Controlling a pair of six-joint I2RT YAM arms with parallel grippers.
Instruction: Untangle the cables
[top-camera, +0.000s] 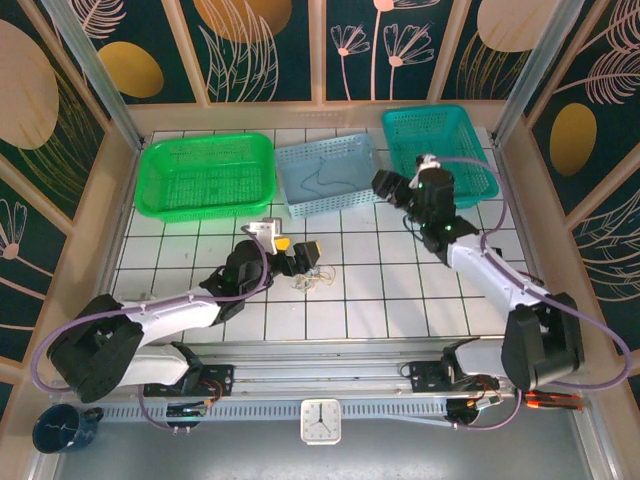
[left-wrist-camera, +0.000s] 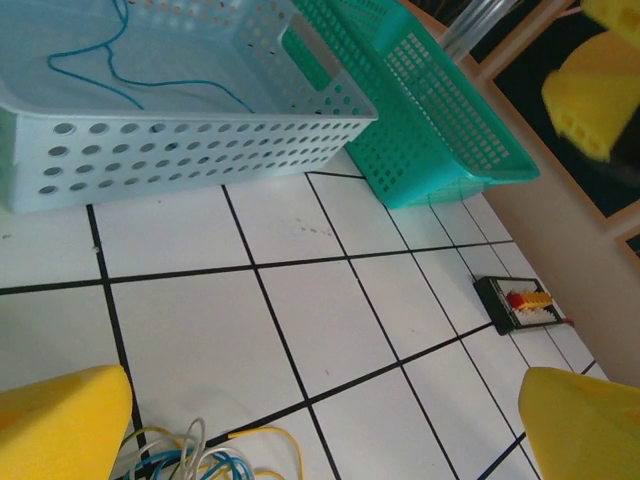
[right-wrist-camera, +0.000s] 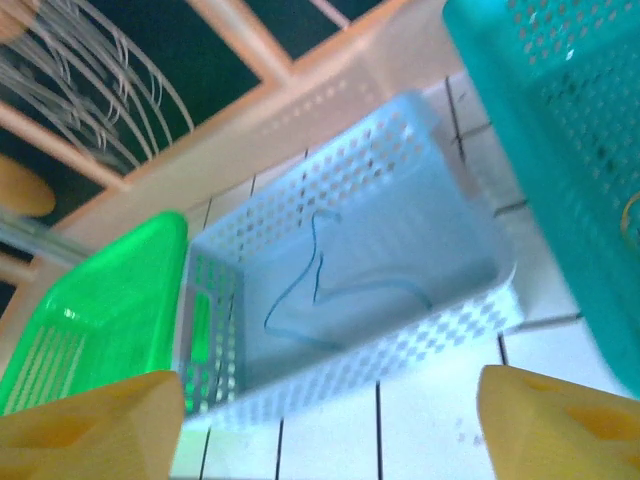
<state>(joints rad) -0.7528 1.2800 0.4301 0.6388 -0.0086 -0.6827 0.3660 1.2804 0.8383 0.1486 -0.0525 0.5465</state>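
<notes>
A small tangle of yellow, blue and whitish cables (top-camera: 314, 282) lies on the white tiles near the table's middle. In the left wrist view the cables (left-wrist-camera: 195, 455) sit at the bottom edge, by the left finger. My left gripper (top-camera: 300, 256) hovers just above and behind the tangle, open (left-wrist-camera: 325, 400), with nothing between its yellow fingers (left-wrist-camera: 60, 425). One thin blue cable (top-camera: 325, 181) lies loose in the light blue basket (top-camera: 300, 205). My right gripper (top-camera: 392, 188) is at that basket's right end, open (right-wrist-camera: 330, 390) and empty, looking at the blue cable (right-wrist-camera: 320, 290).
A green basket (top-camera: 160, 195) stands at the back left and a teal basket (top-camera: 485, 165) at the back right. A small black block with red and yellow parts (left-wrist-camera: 525, 303) rests on the tiles in front of the teal basket (left-wrist-camera: 440, 130).
</notes>
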